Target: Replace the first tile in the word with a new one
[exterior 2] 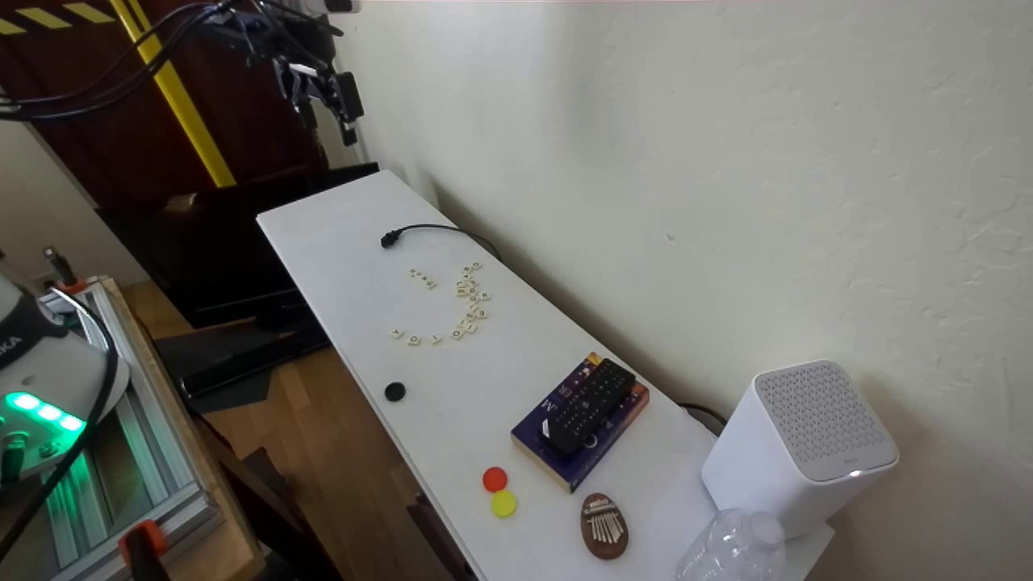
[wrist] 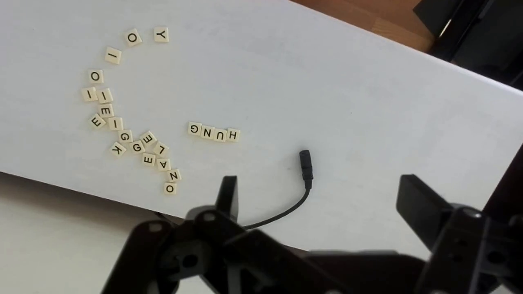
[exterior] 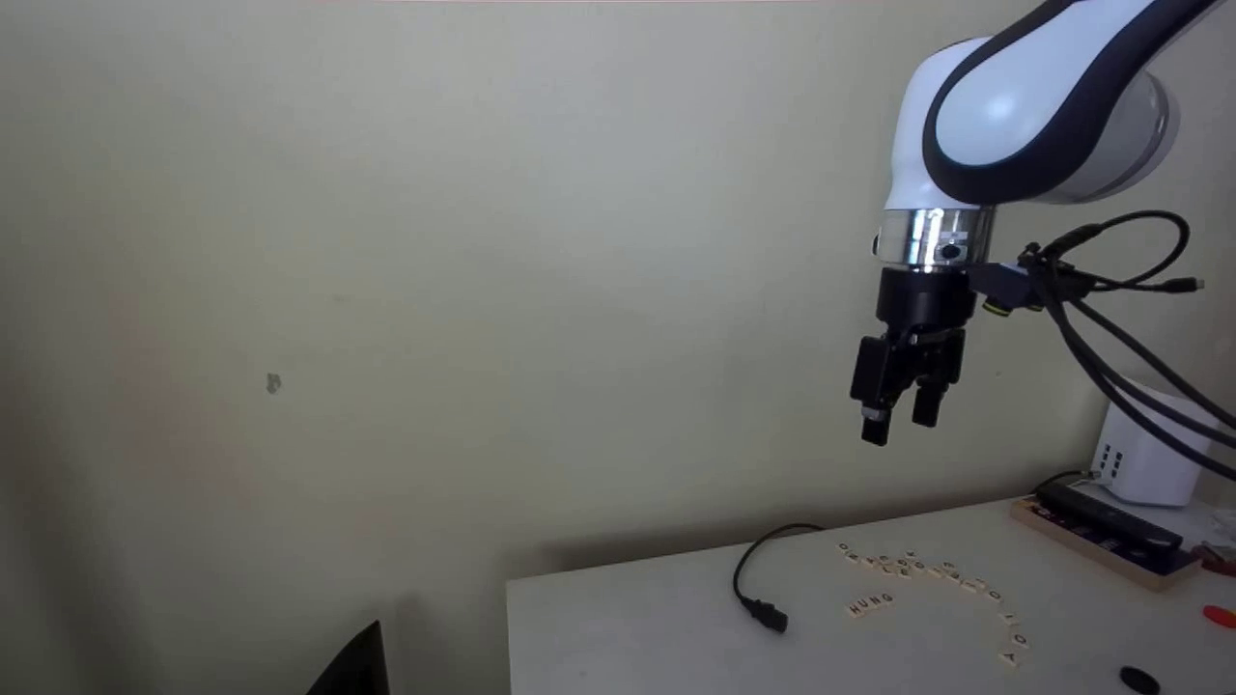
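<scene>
Four square cream letter tiles [wrist: 217, 134], printed in black capitals, lie side by side on a long white tabletop [wrist: 347, 102] and spell HUNG, upside down in the wrist view; the first tile [wrist: 233, 135], an H, forms the end of the row nearer the black cable [wrist: 282, 213] with its moulded plug [wrist: 306, 165]. A curved chain of further cream tiles [wrist: 125, 136] — its letters include Y, O, I, E, G, K, L, A and N — bends round one side of the word, apart from it. The black two-fingered gripper [exterior: 901, 417] hangs high over the tabletop, its fingers [wrist: 421, 206] spread wide apart. On the white robot base [exterior 2: 64, 355], partly cut off, the letters KA can be read; an M shows on the dark blue book [exterior 2: 577, 466] beneath a black remote control [exterior 2: 589, 406], the remaining print too unclear to read. One long edge of the tabletop runs along the pale wall [exterior 2: 726, 202]; the opposite edge borders the wooden floor [exterior 2: 323, 420] below. Open white surface spans from word to outer edge, and from plug to short end — a round black disc [exterior 2: 395, 391] lies near the outer edge, past the Y.
</scene>
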Controlling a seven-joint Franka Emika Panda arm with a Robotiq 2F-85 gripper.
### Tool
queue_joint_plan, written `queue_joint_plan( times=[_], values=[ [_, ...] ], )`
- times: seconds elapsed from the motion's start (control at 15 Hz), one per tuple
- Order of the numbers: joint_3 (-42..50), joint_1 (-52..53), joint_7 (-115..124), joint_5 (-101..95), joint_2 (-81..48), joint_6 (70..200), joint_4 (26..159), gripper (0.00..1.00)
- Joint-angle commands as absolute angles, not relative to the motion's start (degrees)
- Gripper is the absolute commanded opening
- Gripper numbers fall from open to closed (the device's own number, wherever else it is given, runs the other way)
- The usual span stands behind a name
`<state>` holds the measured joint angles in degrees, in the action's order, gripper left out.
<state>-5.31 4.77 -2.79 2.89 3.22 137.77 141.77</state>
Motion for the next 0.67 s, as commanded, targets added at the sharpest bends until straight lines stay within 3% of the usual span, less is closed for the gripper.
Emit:
queue_joint_plan(
  times=[0.0,0.27,0.53,0.6],
  values=[
    [-5.39,5.28,-2.57,5.35,-0.01,143.25,143.17,1.00],
    [-5.32,4.87,-2.24,7.87,-3.86,147.94,144.08,1.00],
    [-4.89,4.92,-1.54,1.92,-7.58,141.11,141.38,1.00],
    [-5.27,4.63,-2.66,4.57,-5.94,144.71,143.47,1.00]
  ],
)
